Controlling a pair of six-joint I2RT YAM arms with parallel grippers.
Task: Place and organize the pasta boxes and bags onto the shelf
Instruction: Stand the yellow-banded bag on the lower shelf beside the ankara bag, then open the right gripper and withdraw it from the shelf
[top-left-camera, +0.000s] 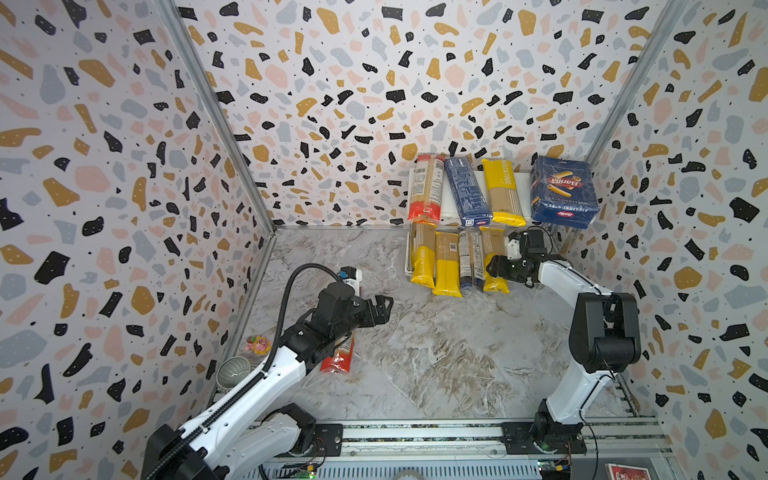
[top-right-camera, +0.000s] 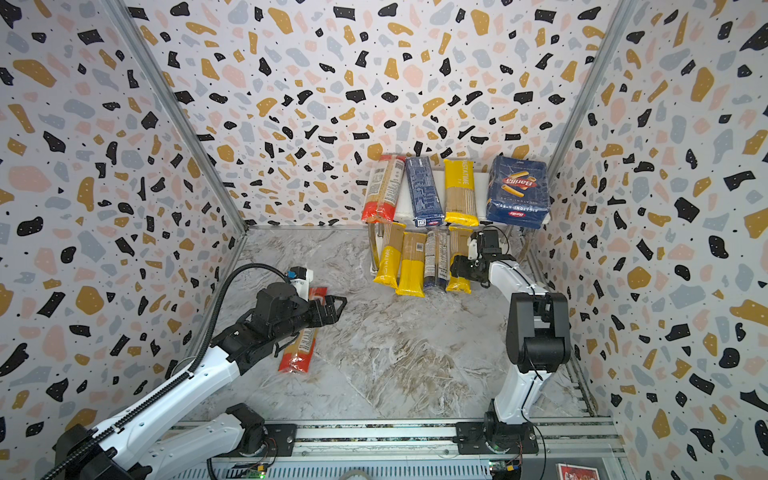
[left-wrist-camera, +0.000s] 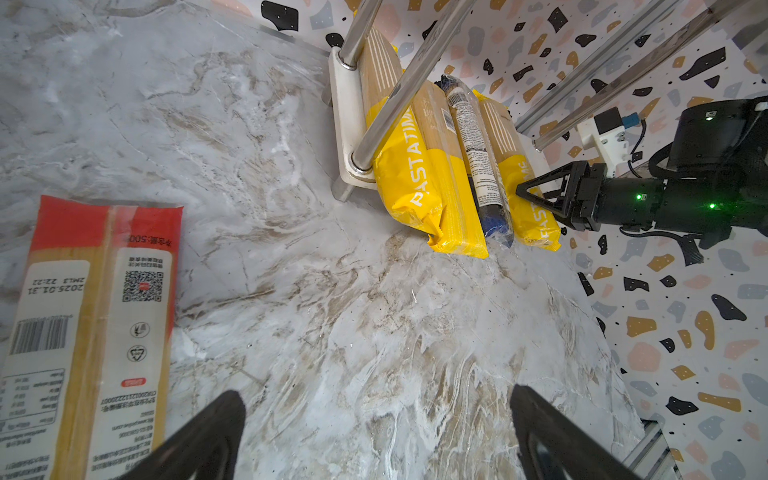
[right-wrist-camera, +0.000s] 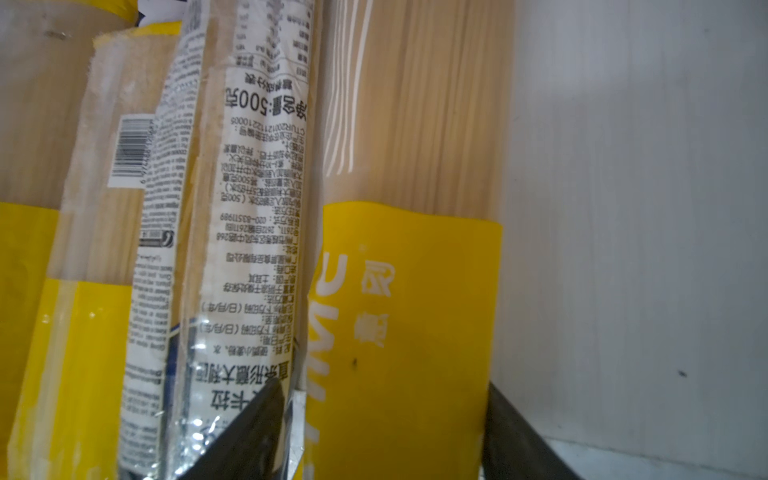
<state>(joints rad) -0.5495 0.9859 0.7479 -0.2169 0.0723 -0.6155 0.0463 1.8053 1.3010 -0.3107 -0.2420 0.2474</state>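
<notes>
Right jaws astride yellow bag

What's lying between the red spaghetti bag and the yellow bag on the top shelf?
The long narrow blue box lies between the red-ended bag and the yellow bag, as seen in both top views.
</notes>
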